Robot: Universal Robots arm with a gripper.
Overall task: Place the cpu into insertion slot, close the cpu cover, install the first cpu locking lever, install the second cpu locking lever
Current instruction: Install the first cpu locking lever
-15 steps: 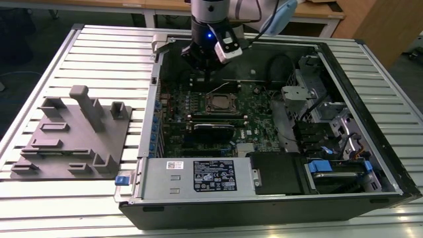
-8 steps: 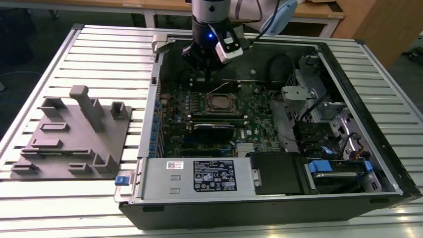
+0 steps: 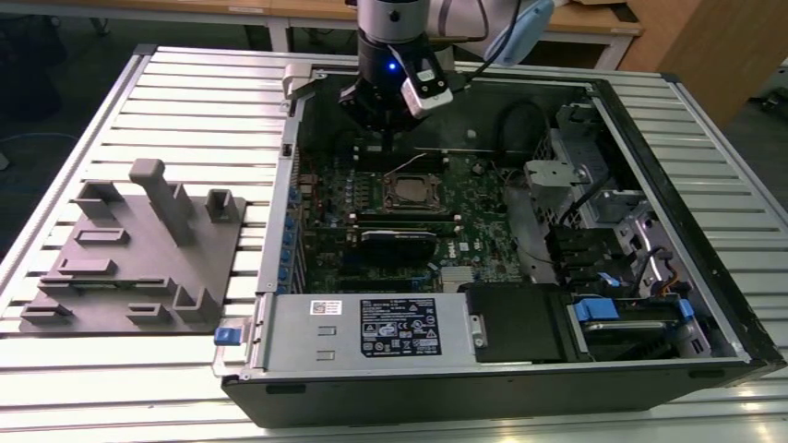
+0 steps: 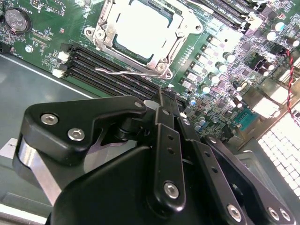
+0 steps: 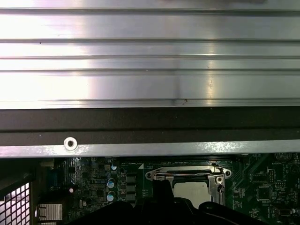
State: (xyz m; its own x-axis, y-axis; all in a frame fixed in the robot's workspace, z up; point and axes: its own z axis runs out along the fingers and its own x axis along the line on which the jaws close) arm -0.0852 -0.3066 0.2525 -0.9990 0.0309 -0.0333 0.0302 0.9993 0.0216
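Ribbed metal surface [image 3: 185, 92], open computer case [image 3: 689, 185] lying on it, grey parts tray [image 3: 136, 249] off to the exterior view's left. Your arm is down inside the case, with the pincer [image 3: 389, 140] just above the far side of the insertion slot [image 3: 394, 198] on the green board [image 3: 481, 212].

The cpu [image 4: 140, 28] sits in the slot. The cpu cover [image 4: 107, 29] lies down over it and the silver top shows through the window. One wire lever [image 4: 119, 72] stands loose beside the slot, over the memory slots [image 4: 89, 63], and looks unlatched. I can't make out the other lever's state.

The pincer [image 4: 161, 96] looks narrow, pads together, holding nothing that I can see.

Risks for you:
- A closed tip can slide off a thin, springy wire. If it slips, it lands on the board, the capacitors or the memory slots.
- If the cover isn't fully flat, forcing a lever down could stress the cpu or bend pins.
- A sideways push that misses the hook would likely let the lever spring back up.
- The case wall is close to the arm, so watch the clearance.
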